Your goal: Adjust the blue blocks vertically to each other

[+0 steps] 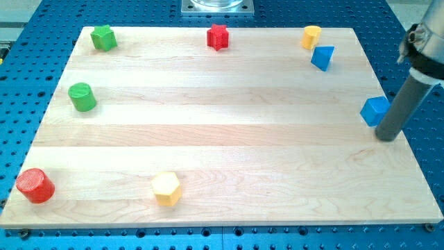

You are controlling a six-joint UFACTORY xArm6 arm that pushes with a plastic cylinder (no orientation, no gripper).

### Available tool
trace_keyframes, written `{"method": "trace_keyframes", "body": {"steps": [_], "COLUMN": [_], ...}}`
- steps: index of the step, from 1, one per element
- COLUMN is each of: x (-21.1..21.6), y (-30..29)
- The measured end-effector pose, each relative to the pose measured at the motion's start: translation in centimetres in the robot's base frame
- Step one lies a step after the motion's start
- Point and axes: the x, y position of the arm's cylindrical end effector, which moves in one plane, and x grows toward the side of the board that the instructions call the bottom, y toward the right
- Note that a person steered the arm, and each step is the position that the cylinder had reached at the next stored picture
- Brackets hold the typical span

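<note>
Two blue blocks lie at the view's right. A blue triangular block [322, 57] sits near the top right of the wooden board [222, 146]. A blue cube-like block [374, 110] sits at the board's right edge, lower down. My tip [386, 137] is at the right edge, just below and to the right of the blue cube, touching or nearly touching its right side. The rod rises up to the view's top right.
A yellow block [311, 36] sits just above the blue triangle. A red star block [218, 37] is at top centre. Green blocks are at top left [104, 37] and left [82, 96]. A red cylinder [35, 185] and a yellow hexagon [167, 189] lie near the bottom.
</note>
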Motion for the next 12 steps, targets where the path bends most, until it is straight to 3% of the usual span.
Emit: {"method": "trace_keyframes", "body": {"steps": [3,5,6,8,9,12], "x": [-9.2,-10.3,-8.3,-14.3,-16.8,-17.2], "y": [-2.0,-5.8,-5.1,2.3,2.1,-2.6]}}
